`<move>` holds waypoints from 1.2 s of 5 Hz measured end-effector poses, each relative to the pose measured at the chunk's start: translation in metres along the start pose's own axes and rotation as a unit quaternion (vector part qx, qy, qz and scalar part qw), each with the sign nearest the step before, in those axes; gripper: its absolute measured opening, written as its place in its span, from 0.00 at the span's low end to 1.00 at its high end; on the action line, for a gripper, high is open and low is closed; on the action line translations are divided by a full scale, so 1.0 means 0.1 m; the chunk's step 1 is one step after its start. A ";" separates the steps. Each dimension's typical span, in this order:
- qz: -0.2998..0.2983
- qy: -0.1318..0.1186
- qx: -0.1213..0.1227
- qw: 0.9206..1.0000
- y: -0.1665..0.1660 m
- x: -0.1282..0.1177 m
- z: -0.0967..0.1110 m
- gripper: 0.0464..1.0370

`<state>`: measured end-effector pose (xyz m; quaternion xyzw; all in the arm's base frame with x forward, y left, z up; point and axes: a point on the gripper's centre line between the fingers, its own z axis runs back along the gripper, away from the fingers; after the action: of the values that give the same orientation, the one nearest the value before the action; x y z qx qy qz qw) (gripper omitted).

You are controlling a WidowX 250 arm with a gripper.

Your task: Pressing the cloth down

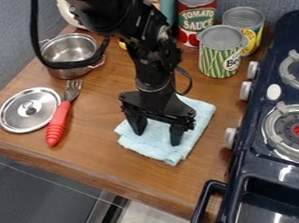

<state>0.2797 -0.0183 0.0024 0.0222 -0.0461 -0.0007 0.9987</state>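
Note:
The light blue cloth (157, 145) lies folded on the wooden counter, left of the stove. Over it, the black gripper (157, 134) points down with its two fingers spread apart and the tips at the cloth's surface. Nothing stands between the fingers except the flat cloth below them. The cloth's upper middle is hidden behind the gripper's body, while its lower and right edges show.
A metal pot (70, 52), its lid (29, 110) and a red-handled fork (59, 122) are on the counter's left. Several cans, including a green-striped one (220, 56), stand at the back right. The dark blue stove (254, 155) borders the counter on the right.

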 end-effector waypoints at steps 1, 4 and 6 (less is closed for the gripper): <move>0.033 0.001 0.016 0.999 0.29 0.05 0.00 0.96; 0.048 0.014 0.038 0.998 0.50 0.09 0.00 0.96; 0.061 0.017 0.033 0.997 0.52 0.06 0.02 0.96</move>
<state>0.2858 0.0339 0.0071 0.0527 -0.0308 0.0617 0.9962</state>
